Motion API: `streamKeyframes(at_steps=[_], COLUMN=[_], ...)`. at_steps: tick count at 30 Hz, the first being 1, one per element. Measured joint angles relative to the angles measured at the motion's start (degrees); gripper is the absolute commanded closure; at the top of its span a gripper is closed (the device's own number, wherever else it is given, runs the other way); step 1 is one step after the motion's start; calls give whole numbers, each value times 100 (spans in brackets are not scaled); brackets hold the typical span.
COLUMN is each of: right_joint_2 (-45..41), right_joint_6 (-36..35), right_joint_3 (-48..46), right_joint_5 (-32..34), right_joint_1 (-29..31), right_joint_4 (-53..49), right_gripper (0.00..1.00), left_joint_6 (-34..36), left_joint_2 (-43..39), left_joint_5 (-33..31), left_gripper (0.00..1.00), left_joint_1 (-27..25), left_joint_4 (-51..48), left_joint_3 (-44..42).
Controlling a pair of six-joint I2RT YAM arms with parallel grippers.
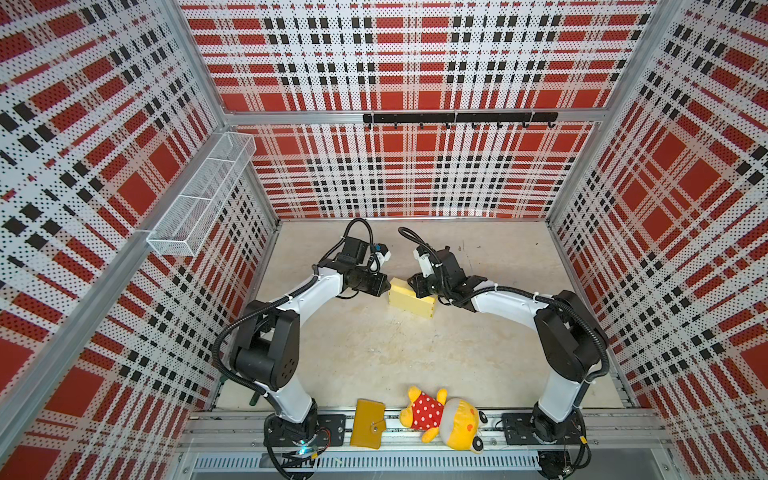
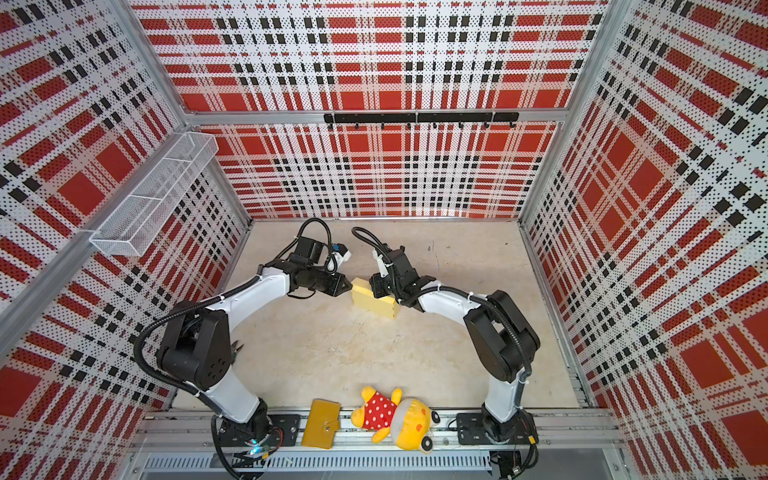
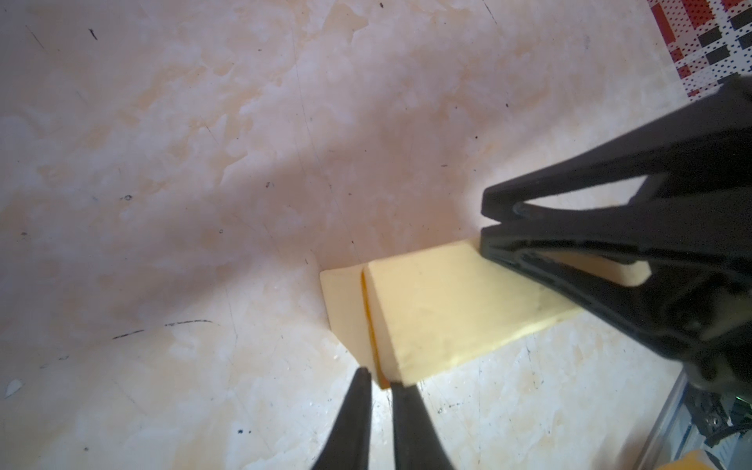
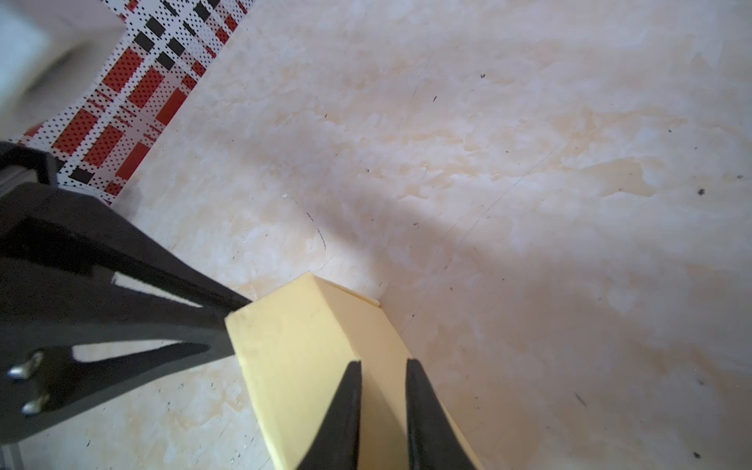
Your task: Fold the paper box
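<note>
Facing each other along the long axis of the paper box (image 1: pixel 405 301) mid-table: left gripper (image 3: pixel 381 378) narrowly parted at one end corner, seemingly only touching, right gripper (image 4: pixel 383 366) slightly parted astride the top edge, equally near.

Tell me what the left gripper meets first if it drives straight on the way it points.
The paper box. Its end corner lies right at the tips of the left gripper, whose jaws stand narrowly apart at the end seam. Whether they already touch it, I cannot tell.
</note>
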Motion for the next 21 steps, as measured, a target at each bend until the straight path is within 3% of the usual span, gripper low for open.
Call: streamKeyframes(at_steps=[21], right_joint_2=[17], right_joint_6=[-107], right_joint_3=[-728], right_joint_5=[824], right_joint_1=[315], right_joint_4=[1517], right_gripper=[80], left_joint_6=[-2], left_joint_2=[-48], left_joint_5=[-63], left_gripper=[78], left_joint_1=[2], left_joint_4=[-92], left_joint_3=[-37])
